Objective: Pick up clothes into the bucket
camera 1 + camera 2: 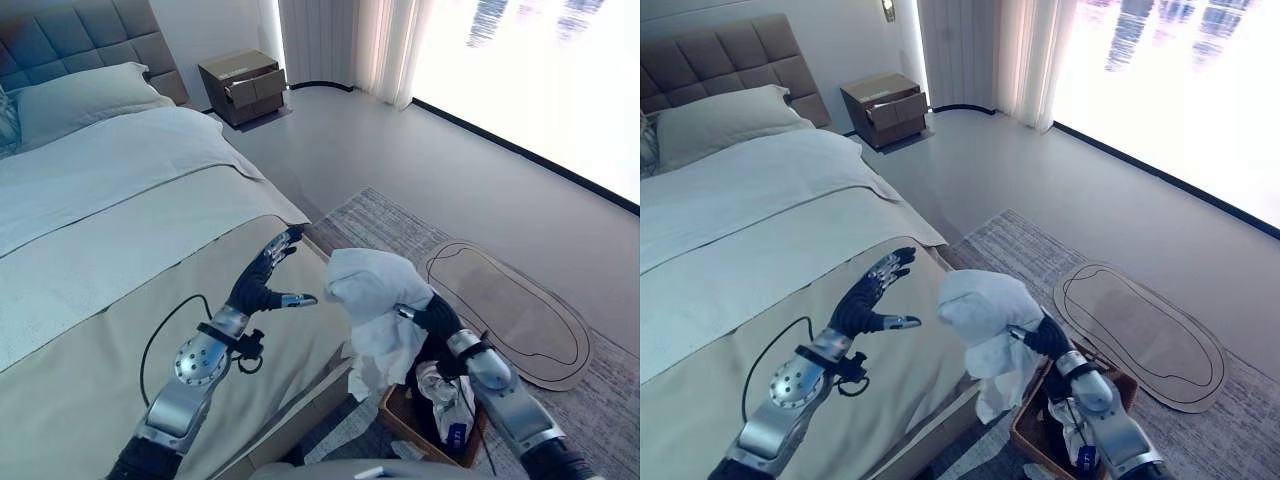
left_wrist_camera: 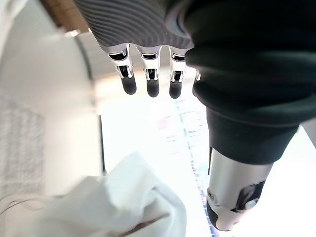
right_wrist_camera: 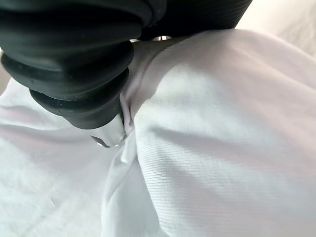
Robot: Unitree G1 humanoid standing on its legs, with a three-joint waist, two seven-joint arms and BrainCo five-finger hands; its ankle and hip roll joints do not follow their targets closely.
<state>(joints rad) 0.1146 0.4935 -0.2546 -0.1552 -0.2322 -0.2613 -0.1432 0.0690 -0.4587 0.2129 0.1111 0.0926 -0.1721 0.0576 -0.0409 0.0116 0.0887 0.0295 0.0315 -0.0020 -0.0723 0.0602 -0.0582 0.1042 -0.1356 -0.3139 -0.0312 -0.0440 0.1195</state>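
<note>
Above basket (image 1: 400,415): crumpled white cloth (image 1: 375,300) bunched in R hand (image 1: 432,318); L hand (image 1: 262,280) spread.

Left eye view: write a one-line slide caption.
Right hand holds white garment above the basket; left hand open over the bed.

Basket (image 1: 400,420) on floor right of bed (image 1: 120,260).

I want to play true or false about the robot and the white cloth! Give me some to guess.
1. The right hand holds a white cloth in the air. True.
2. The left hand grips the cloth too. False: it is open, apart from the cloth, over the bed.
3. The basket sits on the bed. False: it stands on the floor beside the bed.
4. The basket already has something in it. True.
</note>
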